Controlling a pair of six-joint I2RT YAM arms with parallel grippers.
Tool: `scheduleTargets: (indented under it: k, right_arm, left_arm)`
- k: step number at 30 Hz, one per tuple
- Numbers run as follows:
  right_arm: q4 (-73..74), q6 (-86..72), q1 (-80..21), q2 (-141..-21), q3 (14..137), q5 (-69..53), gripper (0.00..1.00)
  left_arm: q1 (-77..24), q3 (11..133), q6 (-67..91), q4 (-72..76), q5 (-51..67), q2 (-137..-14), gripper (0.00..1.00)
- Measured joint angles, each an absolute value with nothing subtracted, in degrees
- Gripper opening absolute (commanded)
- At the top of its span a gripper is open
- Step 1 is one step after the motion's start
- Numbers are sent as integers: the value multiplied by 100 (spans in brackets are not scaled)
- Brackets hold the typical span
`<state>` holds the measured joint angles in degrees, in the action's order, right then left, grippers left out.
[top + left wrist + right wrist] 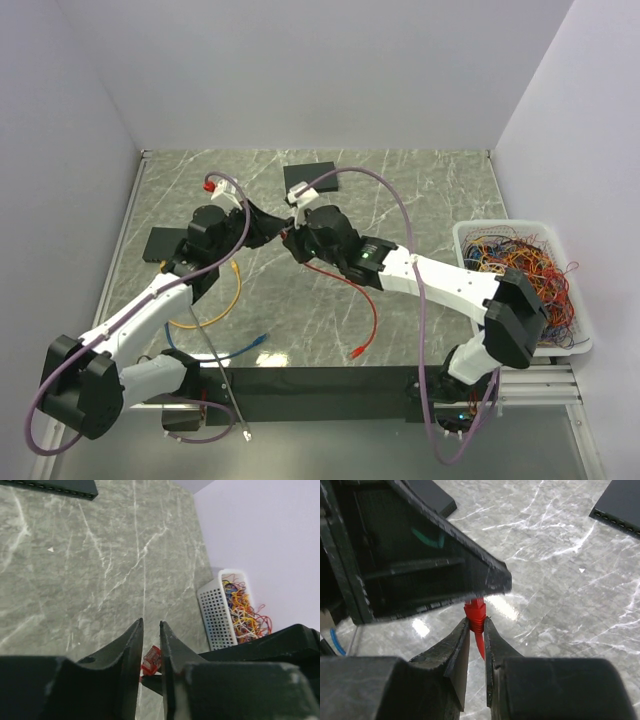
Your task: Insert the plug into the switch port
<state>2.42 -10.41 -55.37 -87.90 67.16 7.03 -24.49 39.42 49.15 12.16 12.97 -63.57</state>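
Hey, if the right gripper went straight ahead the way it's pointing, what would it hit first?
The left gripper: its finger sits right past the plug that the right gripper holds. Depth is unclear, but they look almost touching.

The left hand [151, 623] partly hides the plug [151, 658].

Red plug [475, 612] upright, pinched in the right gripper [477, 624]; flat black switch [310, 178] well apart, farther back.

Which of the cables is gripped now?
The red cable: its plug is clamped by the right gripper; the yellow cable and blue cable lie loose.
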Motion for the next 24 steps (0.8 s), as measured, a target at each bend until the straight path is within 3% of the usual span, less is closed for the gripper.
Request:
scheduleTargets:
  k: [13,24]
  right_arm:
    - [276,-1258,-5360,-7142,5382,875,0]
    - [585,-1754,-4525,-6879,5081,843,0]
  left_arm:
    - [-2484,4141,4508,3,158,-5367,51]
    - [-2484,4580,4416,-325,-126,-5861,55]
